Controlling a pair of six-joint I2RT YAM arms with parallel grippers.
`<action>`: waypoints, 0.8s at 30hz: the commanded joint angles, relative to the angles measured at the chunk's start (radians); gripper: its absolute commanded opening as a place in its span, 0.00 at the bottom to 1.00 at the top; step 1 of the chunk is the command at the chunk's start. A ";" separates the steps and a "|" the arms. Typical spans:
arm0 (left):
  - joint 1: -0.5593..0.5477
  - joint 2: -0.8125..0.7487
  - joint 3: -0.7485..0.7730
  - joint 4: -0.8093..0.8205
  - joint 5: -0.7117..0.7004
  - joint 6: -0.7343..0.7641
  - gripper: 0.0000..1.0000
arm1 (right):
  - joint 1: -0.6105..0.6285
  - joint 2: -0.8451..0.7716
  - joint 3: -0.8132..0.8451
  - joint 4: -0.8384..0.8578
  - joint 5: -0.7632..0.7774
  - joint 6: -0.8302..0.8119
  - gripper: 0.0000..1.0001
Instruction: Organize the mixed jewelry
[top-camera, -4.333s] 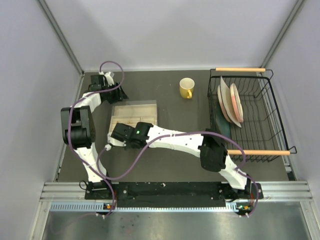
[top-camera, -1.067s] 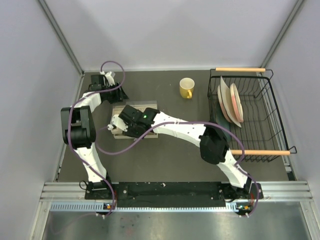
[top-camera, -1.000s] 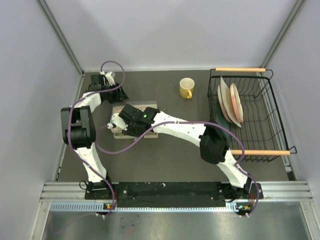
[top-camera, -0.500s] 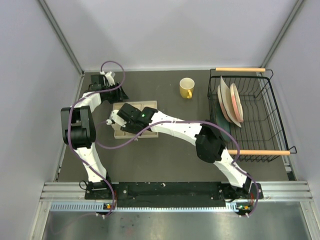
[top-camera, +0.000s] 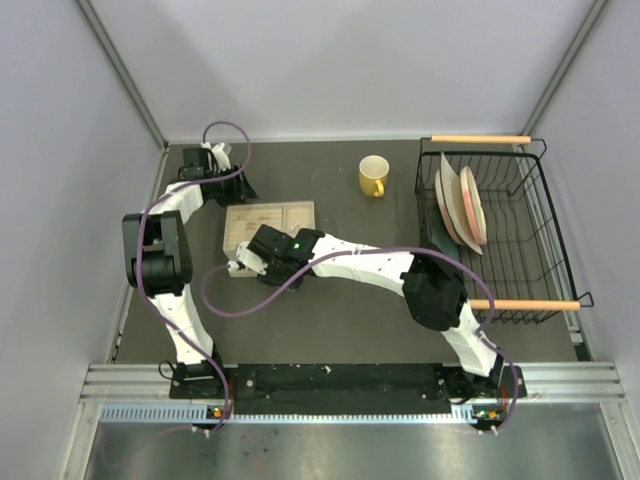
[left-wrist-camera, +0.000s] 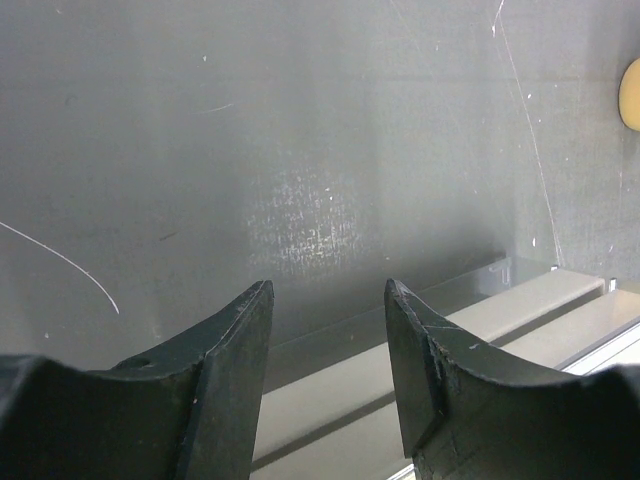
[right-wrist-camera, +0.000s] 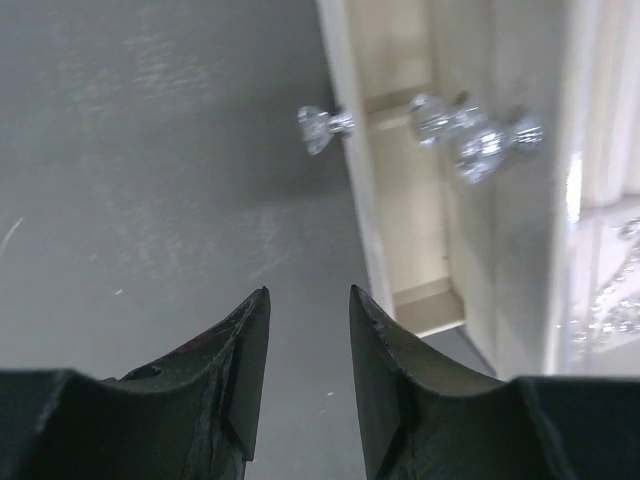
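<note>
The cream jewelry box (top-camera: 270, 218) lies on the dark table left of centre. My right gripper (top-camera: 245, 265) hangs open and empty at its near edge, right of the middle. In the right wrist view my right gripper (right-wrist-camera: 308, 296) is over bare table, the box (right-wrist-camera: 400, 200) just to its right. Clear crystal-like knobs (right-wrist-camera: 322, 128) show on the box, and a silvery glittery cluster (right-wrist-camera: 612, 305) at the right edge. No gold rings show. My left gripper (top-camera: 243, 188) is open and empty behind the box; in the left wrist view it (left-wrist-camera: 328, 292) is above the box's edge (left-wrist-camera: 480, 330).
A yellow mug (top-camera: 373, 176) stands at the back, also at the right edge of the left wrist view (left-wrist-camera: 630, 95). A black wire dish rack (top-camera: 520, 260) with plates (top-camera: 462, 208) fills the right side. Grey walls close in the left and back.
My right gripper came lower and turned at the box's near edge. The left arm has not moved.
</note>
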 joint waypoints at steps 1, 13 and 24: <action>-0.017 0.049 0.015 -0.063 -0.016 0.018 0.53 | 0.028 -0.121 -0.061 0.027 -0.070 0.006 0.38; -0.016 0.032 0.009 -0.066 -0.028 0.023 0.53 | 0.028 -0.041 -0.126 0.128 -0.061 -0.001 0.37; -0.016 0.034 0.004 -0.066 -0.027 0.028 0.53 | 0.027 0.022 -0.123 0.215 0.054 -0.011 0.35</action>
